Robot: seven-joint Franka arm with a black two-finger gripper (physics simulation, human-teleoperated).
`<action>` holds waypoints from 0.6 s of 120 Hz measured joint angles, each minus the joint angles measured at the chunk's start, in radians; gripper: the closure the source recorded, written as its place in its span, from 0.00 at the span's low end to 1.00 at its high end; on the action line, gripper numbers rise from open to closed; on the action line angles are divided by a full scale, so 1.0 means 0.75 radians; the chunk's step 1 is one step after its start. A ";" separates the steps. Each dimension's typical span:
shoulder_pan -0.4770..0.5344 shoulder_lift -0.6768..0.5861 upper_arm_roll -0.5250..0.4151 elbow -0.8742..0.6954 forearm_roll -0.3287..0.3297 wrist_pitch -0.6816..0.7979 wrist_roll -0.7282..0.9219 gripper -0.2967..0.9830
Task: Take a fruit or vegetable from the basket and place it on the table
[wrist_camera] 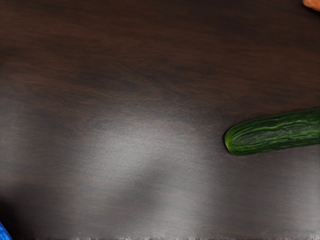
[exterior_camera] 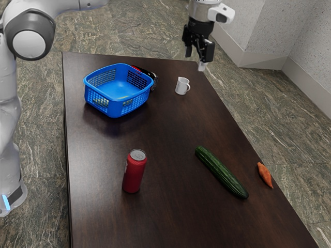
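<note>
My gripper point(exterior_camera: 195, 60), fingers apart, hangs above the table point(exterior_camera: 170, 129), where a cucumber point(exterior_camera: 221, 172) lies near the long edge at the exterior view's right, an orange vegetable point(exterior_camera: 264, 174) closer to that edge.

Bare table point(exterior_camera: 155, 121) is stretching between blue basket point(exterior_camera: 116, 110) and cucumber point(exterior_camera: 221, 172), leaving a passage. Upright red can point(exterior_camera: 134, 173) is obstructing low travel beside the cucumber. White mug point(exterior_camera: 181, 86) is standing near the basket, narrowing that side. Basket walls are rising around an open top, admitting entry from above.
</note>
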 joint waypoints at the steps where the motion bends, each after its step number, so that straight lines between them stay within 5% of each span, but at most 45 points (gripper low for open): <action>1: -0.001 0.002 0.000 0.000 0.000 -0.001 0.000 0.23; 37: -0.006 0.020 0.107 -0.010 0.032 -0.150 0.055 0.23; 72: 0.249 0.039 0.147 -0.244 -0.013 -0.181 0.063 0.23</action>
